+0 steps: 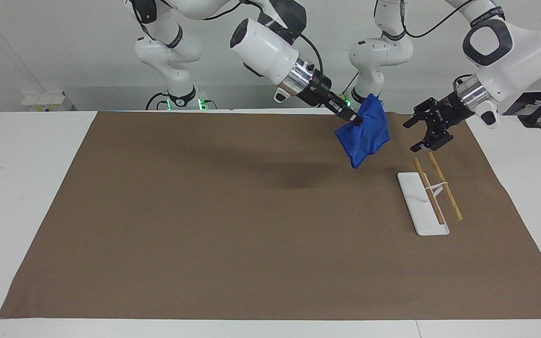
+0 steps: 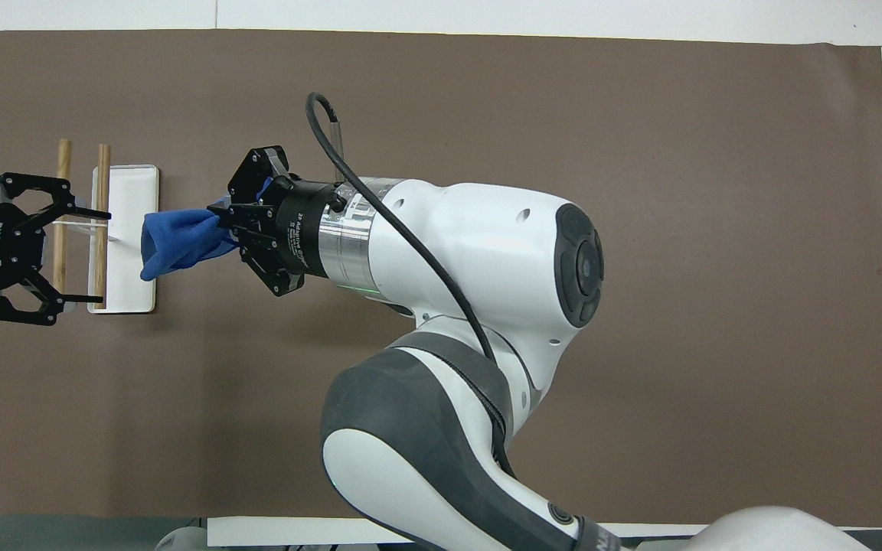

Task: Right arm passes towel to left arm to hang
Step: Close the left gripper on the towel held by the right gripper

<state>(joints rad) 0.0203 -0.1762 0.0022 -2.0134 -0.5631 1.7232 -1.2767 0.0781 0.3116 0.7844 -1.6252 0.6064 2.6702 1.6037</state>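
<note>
**Now: towel held aloft between the two tools**

Facing view: right arm point(image 1: 270, 47) reaches toward the left arm's end of the bench, right tool point(image 1: 351, 117) pinching the blue towel point(image 1: 363, 136) at its top edge; towel hangs in the air over the brown mat point(image 1: 204, 225), clear of it. Left tool point(image 1: 424, 131) hovers just beside the towel, fingers spread, not touching. White rack point(image 1: 423, 204) with two wooden rods lies on the mat.

Overhead view: right tool point(image 2: 236, 227) grips the towel point(image 2: 177, 241), which covers the rack's point(image 2: 131, 191) edge. Left tool point(image 2: 66, 256) spread wide over the rods.

Towel point(image 1: 363, 136) hanging from right gripper point(image 1: 356, 120), beside left gripper point(image 1: 420, 134) over rack point(image 1: 430, 195) on surface point(image 1: 204, 225).
</note>
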